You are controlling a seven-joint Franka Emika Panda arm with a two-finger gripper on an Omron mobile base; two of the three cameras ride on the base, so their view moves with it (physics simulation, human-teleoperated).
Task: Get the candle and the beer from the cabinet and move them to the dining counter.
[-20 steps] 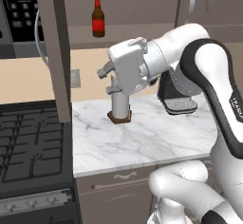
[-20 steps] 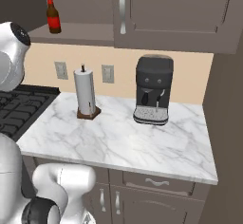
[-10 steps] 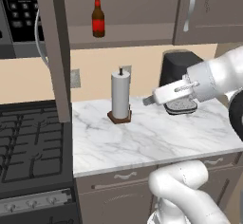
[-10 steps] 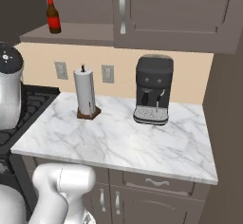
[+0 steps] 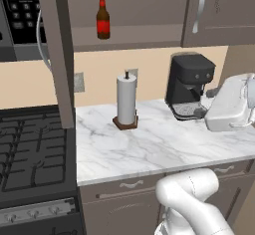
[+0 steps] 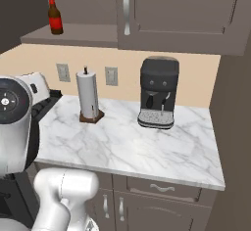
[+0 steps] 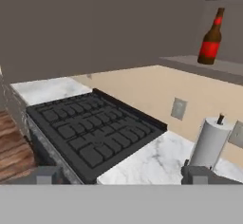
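Gripper [image 7: 121,174] spread wide and empty, well away from the beer [image 5: 103,16] standing upright on the open cabinet [image 5: 149,10] shelf, and a clumsy reach could topple that narrow bottle off the ledge.

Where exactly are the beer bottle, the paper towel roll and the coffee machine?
beer bottle [image 5: 103,21]: left base view, on its red label.
paper towel roll [image 5: 126,99]: left base view, middle of the white roll.
coffee machine [image 6: 159,85]: right base view, on its dark front.

The arm [image 5: 229,110] has swung right, away from the paper-towel roll [image 5: 126,100].
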